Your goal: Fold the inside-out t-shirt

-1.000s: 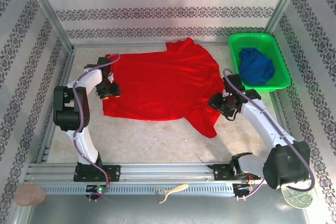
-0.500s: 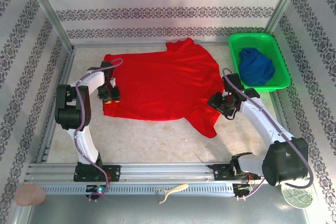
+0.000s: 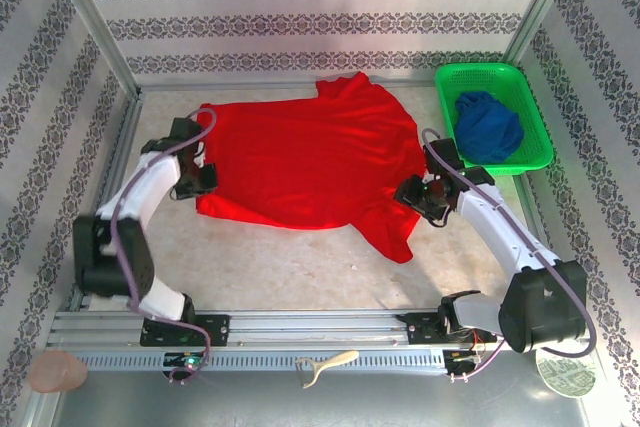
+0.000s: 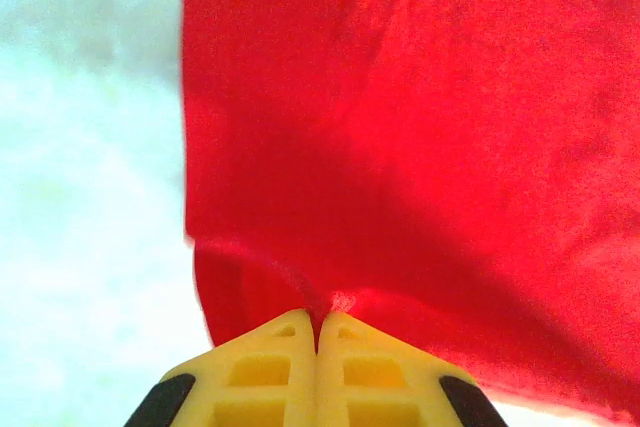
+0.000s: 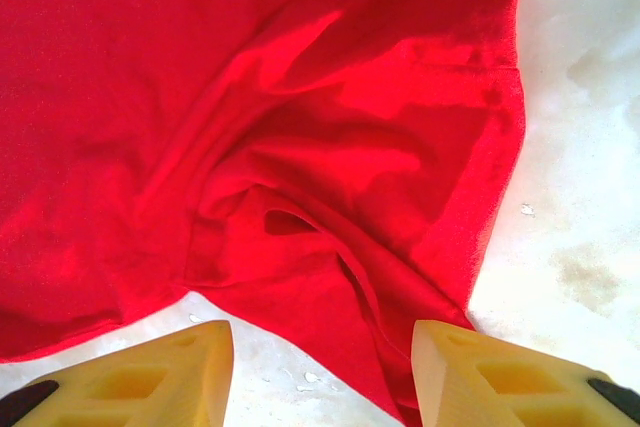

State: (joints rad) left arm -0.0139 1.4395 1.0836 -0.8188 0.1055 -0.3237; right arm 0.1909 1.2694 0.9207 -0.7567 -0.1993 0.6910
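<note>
Two arms were at the shirt in this one. The inside-out t-shirt (image 3: pixel 310 157) lay spread mostly flat on the far half of the table (image 3: pixel 300 262), plain red side up. One flap poked out toward the back wall, and another, which looked like a sleeve, trailed toward the near right.

The left gripper (image 3: pixel 203 179) sat at the shirt's left edge, close to its near-left corner. From the left wrist camera, its yellow fingers (image 4: pixel 265 372) were pressed right together with a small pucker of red cloth nipped at the tips, so it was pinching the edge of the shirt. The fabric beyond it looked smooth, with bare table off to one side.

The right gripper (image 3: pixel 425 197) was over on the shirt's right side, just above that trailing flap. Its own camera showed its fingers (image 5: pixel 150 382) spread well apart, with rumpled, folded-over red cloth and a seam lying between and beyond them. It wasn't gripping anything, and I couldn't tell if the tips were touching the cloth.

Off in the far right corner sat a green basket (image 3: pixel 480 69) with a dark blue garment (image 3: pixel 488 127) bunched up inside, just beside the shirt but not touching it.
</note>
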